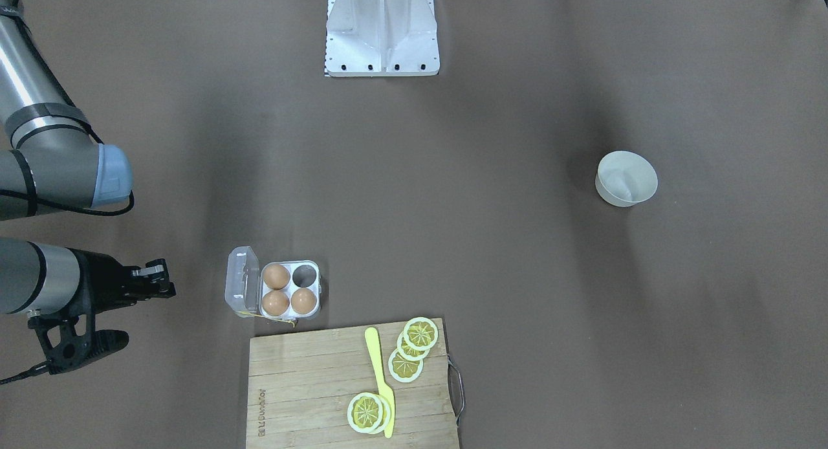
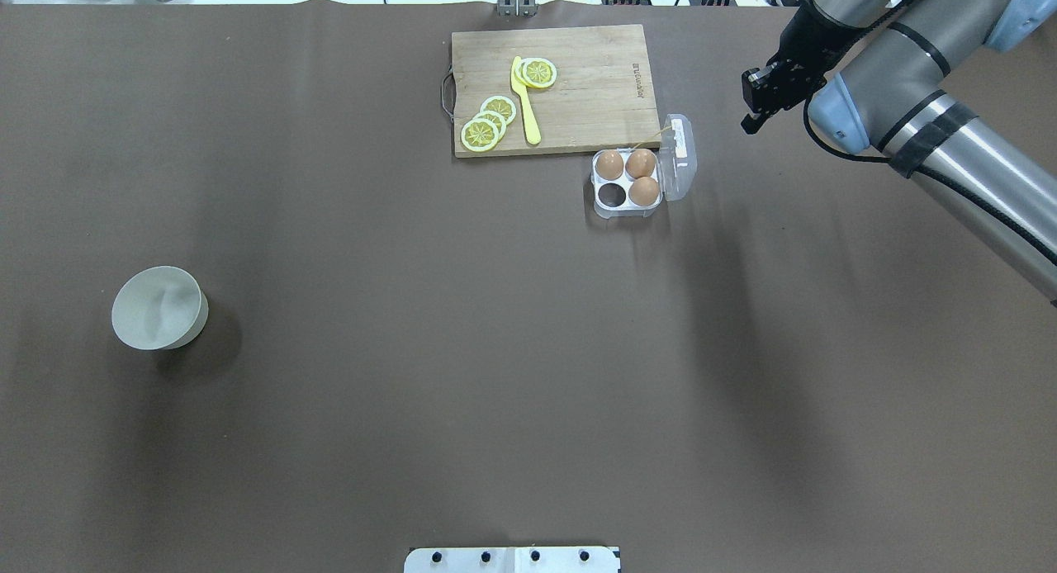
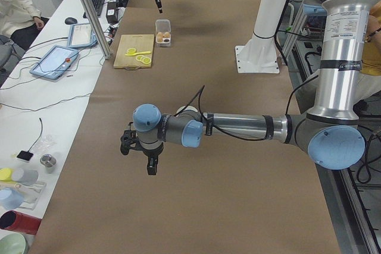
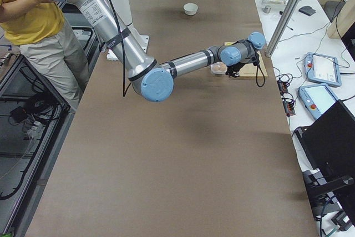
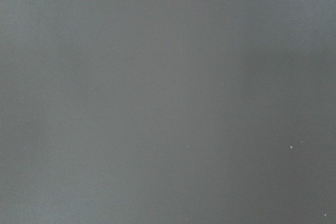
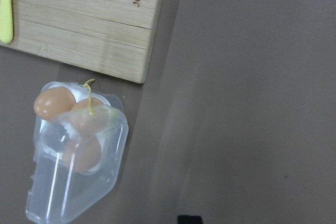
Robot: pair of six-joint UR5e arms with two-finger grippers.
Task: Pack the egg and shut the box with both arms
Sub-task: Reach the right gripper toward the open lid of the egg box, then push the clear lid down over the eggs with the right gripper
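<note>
**A:** While you're by the table [image 2: 413, 325], what's around the box [image 2: 612, 194]?
**B:** Cutting board [image 2: 578, 86] is just beside its corner, carrying a yellow knife [image 2: 525, 102] and lemon slices [image 2: 494, 119].
**A:** Containers?
**B:** White bowl [image 2: 157, 309] is well apart, empty. Box lid [image 2: 679, 156] is open, on the right gripper [image 2: 750, 125] side. Three eggs [image 2: 639, 163] sit in cells, fourth cell bare.
**A:** Jaws?
**B:** Right looks pressed together, holding nothing. Left gripper [image 3: 152, 168]: can't tell.

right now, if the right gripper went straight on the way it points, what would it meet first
Probably the bare brown table cover: the right gripper points roughly down, and its wrist view shows open cover beside the clear-plastic four-cell egg box. Depth is unclear.
</note>
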